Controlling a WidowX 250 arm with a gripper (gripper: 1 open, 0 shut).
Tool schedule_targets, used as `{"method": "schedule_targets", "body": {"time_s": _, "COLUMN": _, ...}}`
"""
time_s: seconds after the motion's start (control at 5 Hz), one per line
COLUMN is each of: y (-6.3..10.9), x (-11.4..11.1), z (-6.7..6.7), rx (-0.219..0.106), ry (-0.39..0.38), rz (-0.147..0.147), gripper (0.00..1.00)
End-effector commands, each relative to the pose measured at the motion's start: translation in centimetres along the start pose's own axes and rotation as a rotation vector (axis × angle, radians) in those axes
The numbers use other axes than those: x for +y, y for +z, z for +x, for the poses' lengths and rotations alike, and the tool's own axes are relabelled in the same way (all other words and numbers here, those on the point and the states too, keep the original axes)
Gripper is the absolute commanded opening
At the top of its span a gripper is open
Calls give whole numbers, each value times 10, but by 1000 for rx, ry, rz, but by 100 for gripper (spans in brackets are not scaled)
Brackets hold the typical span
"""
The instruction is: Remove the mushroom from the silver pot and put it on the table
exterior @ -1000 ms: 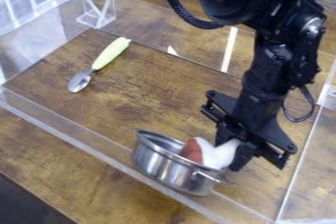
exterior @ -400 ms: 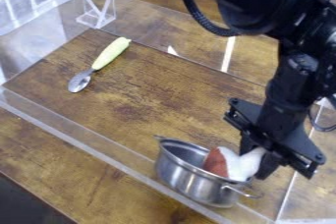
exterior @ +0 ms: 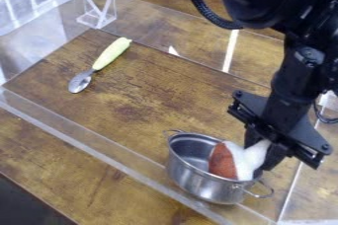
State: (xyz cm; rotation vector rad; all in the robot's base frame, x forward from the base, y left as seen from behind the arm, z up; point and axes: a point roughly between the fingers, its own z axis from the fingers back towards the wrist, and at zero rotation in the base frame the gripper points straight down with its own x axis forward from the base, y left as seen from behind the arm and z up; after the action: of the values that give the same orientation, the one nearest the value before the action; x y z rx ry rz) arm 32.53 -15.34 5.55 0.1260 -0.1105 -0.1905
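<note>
The silver pot sits near the front right of the wooden table, close to the clear front wall. The mushroom lies tilted at the pot's right rim, reddish-brown cap inside the pot and white stem pointing up and right. My gripper reaches down from the black arm and is shut on the white stem, just over the pot's right edge. The lower part of the mushroom is hidden by the pot wall.
A spoon with a yellow handle lies at the table's left. Clear acrylic walls edge the table, and a small clear stand sits at the back left. The black arm fills the upper right.
The gripper, still closed on the mushroom, has moved right. The pot has slid right along with it.
</note>
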Motion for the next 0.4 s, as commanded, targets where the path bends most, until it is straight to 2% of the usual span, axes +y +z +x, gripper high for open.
{"method": "schedule_targets", "body": {"time_s": 0.0, "y": 21, "x": 9, "z": 13, "rx": -120, "ry": -26, "rz": -18, "gripper": 0}}
{"method": "schedule_targets", "body": {"time_s": 0.2, "y": 31, "x": 25, "z": 5, "rx": -130, "ry": 21, "rz": -38, "gripper": 0}}
